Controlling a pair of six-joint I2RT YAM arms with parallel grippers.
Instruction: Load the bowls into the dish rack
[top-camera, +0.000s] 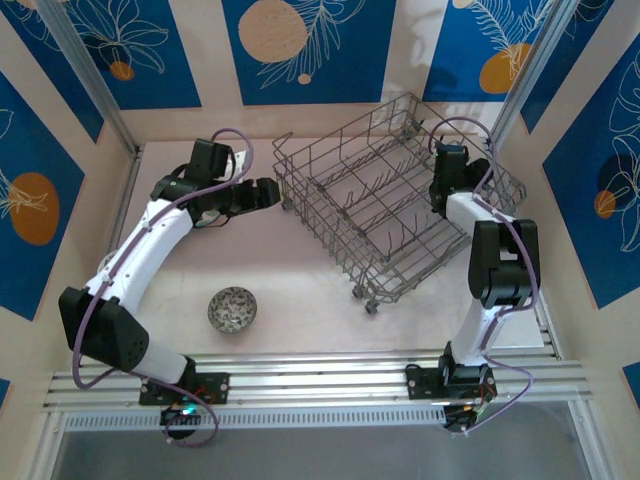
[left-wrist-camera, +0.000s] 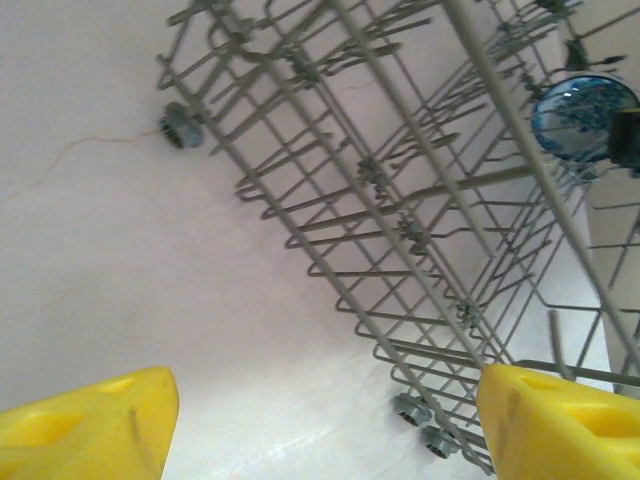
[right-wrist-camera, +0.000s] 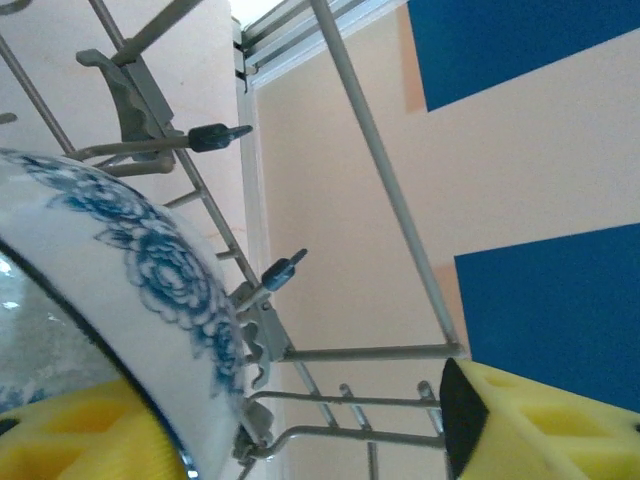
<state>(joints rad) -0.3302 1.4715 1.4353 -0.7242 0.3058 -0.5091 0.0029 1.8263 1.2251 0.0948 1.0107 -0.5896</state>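
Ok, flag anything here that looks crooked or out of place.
The dish rack sits at an angle to the table edges, not square. One patterned bowl sits alone on the table's near left, outside the rack. A hairline crack runs across the tabletop beside a rack wheel.

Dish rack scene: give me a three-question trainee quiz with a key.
1. True or false: the grey patterned bowl lies inside the dish rack.
2. The left gripper is: A) open B) shut.
3. Which gripper is at the blue-and-white bowl?
Key: 1 false, it sits on the table; 2 A; 3 the right gripper.
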